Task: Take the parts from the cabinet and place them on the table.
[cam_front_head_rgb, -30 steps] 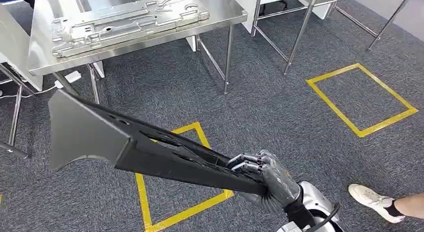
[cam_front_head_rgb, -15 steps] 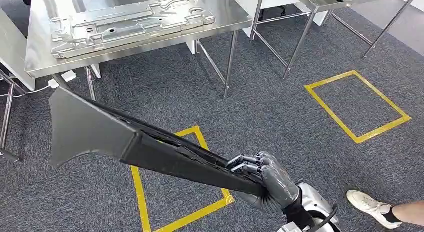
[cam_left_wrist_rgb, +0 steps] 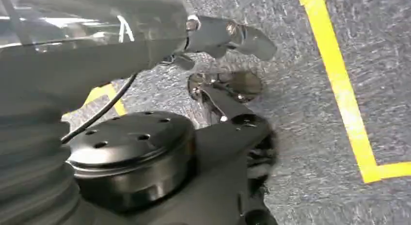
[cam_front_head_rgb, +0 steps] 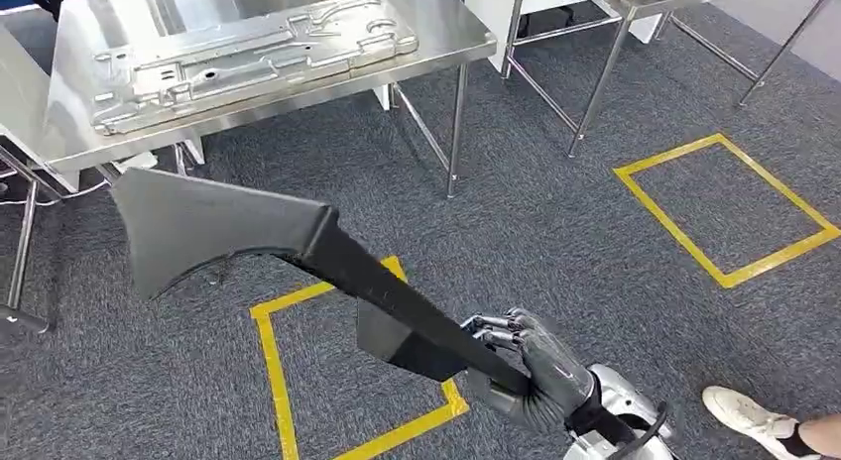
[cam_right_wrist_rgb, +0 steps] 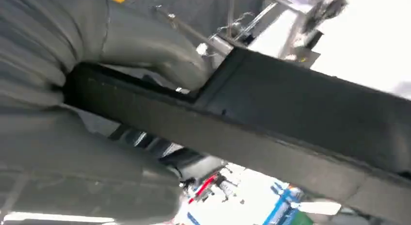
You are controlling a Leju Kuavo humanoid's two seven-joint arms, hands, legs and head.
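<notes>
Dark grey and long, the flat part (cam_front_head_rgb: 298,252) crosses the middle of the head view, its narrow end gripped by the right hand (cam_front_head_rgb: 531,366) at about five o'clock and its broad flared end reaching out toward ten o'clock, held up off the floor. Beyond that broad end, at eleven o'clock, stands a stainless steel table (cam_front_head_rgb: 456,29) with a stamped silver metal panel (cam_front_head_rgb: 248,58) lying flat on its top. Grey carpet (cam_front_head_rgb: 516,212) covers the floor, with one yellow tape square (cam_front_head_rgb: 273,381) below the part at six o'clock and another yellow square (cam_front_head_rgb: 729,207) at three o'clock. A person's white shoe (cam_front_head_rgb: 744,410) shows at the four o'clock corner, close to the robot's right wrist.

From the left wrist, the left hand (cam_left_wrist_rgb: 213,38) hangs over the carpet with nothing in it; its fingers look loosely extended, though the picture is blurred and I cannot tell how far they are curled.

From the right wrist, the thick grey thumb (cam_right_wrist_rgb: 150,50) lies over the top edge of the dark part (cam_right_wrist_rgb: 300,118), which runs away from the hand, clamped firmly between thumb and palm.
</notes>
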